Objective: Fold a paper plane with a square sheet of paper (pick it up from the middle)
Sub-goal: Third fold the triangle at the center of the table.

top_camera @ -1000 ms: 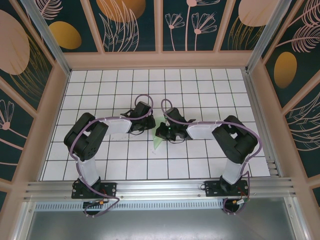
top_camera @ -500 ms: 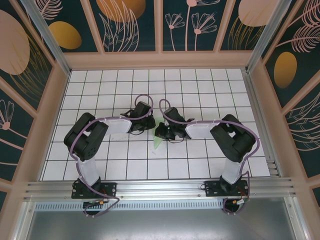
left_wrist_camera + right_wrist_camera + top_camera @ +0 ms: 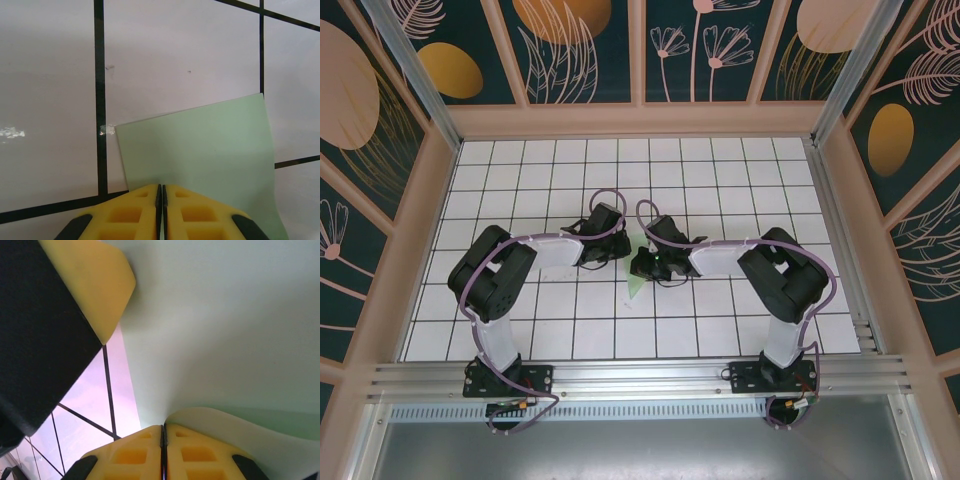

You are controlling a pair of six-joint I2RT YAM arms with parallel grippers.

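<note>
The pale mint-green square sheet of paper (image 3: 634,284) lies partly folded on the white grid table (image 3: 520,170), between the two arms at mid-table. My left gripper (image 3: 620,250) is slightly open, its yellow fingertips (image 3: 161,187) resting on the near part of the flat paper (image 3: 200,145). From the right, my right gripper (image 3: 642,265) meets it. The right wrist view has the right gripper (image 3: 163,427) shut on a curled flap of the paper (image 3: 225,315) that rises from between its pads. One yellow finger (image 3: 100,285) of the left gripper touches the paper's far edge there.
Wooden walls with dark floral panels (image 3: 590,50) enclose the table on three sides. An aluminium rail (image 3: 640,375) carries both arm bases at the near edge. Cables (image 3: 610,195) loop over both wrists.
The right arm has shifted slightly left, bringing its gripper a little lower. The left arm and the paper look unchanged.
</note>
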